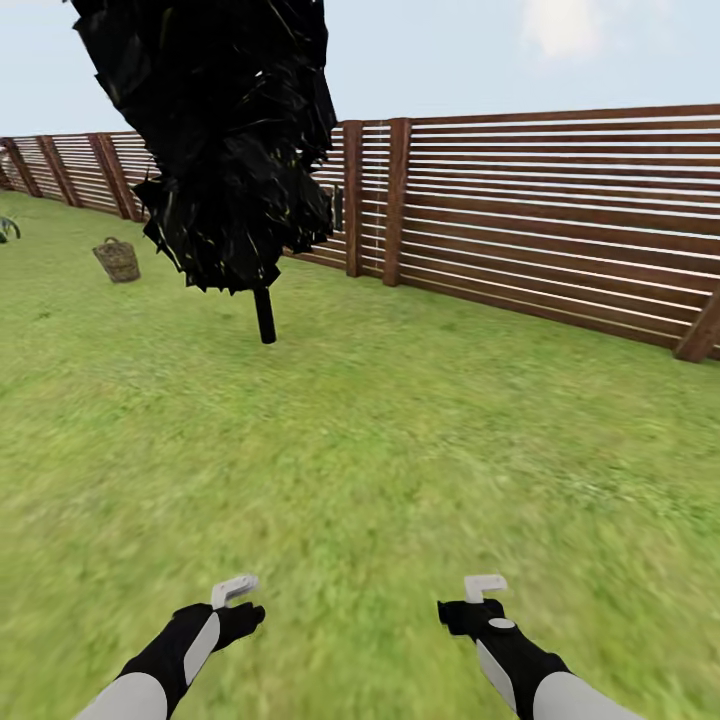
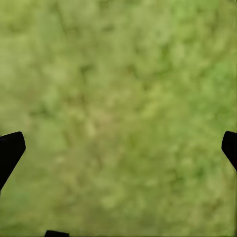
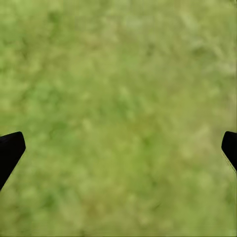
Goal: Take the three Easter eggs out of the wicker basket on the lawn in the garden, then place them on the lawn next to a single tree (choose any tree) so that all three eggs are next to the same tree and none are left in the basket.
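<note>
While both claws — left claw (image 1: 236,592) and right claw (image 1: 484,584) — hang open and empty, the wicker basket (image 1: 118,259) sits far off on the lawn (image 1: 400,430); approx. risk: base clips the black-trunked tree (image 1: 264,314) en route.

Wicker basket (image 1: 117,260): small, brown, woven, tapering toward base, upright on lawn (image 1: 380,440), far off at 10 o'clock in head view, near fence line; contents not discernible. Lawn: broad bright green short grass, running out to fence at 12 and 2 o'clock; blurred green-yellow grass under both wrist cameras (image 2: 118,98) (image 3: 118,98).
</note>
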Robot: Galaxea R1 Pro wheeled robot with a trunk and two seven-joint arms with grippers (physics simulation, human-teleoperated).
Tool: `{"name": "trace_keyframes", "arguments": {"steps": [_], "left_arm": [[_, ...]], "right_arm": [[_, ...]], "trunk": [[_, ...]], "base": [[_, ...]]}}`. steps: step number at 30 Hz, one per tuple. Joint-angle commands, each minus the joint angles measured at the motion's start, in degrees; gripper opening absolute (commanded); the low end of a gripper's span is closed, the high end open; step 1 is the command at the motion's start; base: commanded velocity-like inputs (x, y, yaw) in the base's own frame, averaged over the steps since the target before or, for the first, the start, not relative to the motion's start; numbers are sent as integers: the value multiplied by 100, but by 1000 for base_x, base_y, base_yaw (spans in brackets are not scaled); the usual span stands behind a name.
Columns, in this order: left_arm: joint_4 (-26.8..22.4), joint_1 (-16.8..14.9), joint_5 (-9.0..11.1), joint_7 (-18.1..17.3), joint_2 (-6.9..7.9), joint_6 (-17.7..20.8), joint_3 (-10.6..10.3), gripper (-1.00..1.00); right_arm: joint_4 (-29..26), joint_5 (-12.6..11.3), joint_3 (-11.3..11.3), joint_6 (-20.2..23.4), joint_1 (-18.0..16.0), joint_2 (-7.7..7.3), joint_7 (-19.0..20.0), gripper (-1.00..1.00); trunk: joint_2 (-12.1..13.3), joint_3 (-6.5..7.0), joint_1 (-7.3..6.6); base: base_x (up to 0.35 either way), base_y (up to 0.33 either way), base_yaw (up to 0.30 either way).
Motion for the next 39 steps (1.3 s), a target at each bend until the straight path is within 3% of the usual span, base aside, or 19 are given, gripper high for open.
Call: {"name": "trace_keyframes", "arguments": {"steps": [1, 39], "left_arm": [[-11, -1, 58, 6, -2, 35, 15, 100], [-10, -1, 59, 6, -2, 35, 15, 100]], "right_arm": [[0, -4, 36, 3, -2, -1, -31, 100], [0, -4, 36, 5, -2, -1, -31, 100]], "trunk": [[-2, -5, 3], [-2, -5, 3]], "base": [[336, -85, 286], [336, -85, 286]]}}
